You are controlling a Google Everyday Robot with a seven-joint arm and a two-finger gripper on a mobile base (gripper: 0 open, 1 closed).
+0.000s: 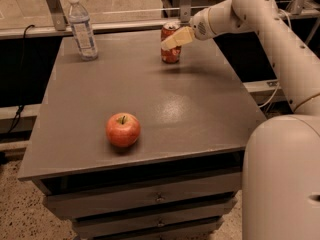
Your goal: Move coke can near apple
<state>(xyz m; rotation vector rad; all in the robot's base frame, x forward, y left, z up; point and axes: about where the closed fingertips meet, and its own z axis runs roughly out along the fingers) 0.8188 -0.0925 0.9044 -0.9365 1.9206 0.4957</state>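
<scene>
The red coke can (170,51) stands upright at the far edge of the grey table (200,109), right of centre. My gripper (173,39), with pale yellow fingers, reaches in from the right and overlaps the can's upper part. The red apple (123,129) with a short stem sits near the table's front left, well apart from the can.
A clear plastic water bottle (82,28) stands at the table's far left corner. My white arm (280,39) runs down the right side. Drawers (160,199) sit under the tabletop. A metal rail (125,26) runs behind the table.
</scene>
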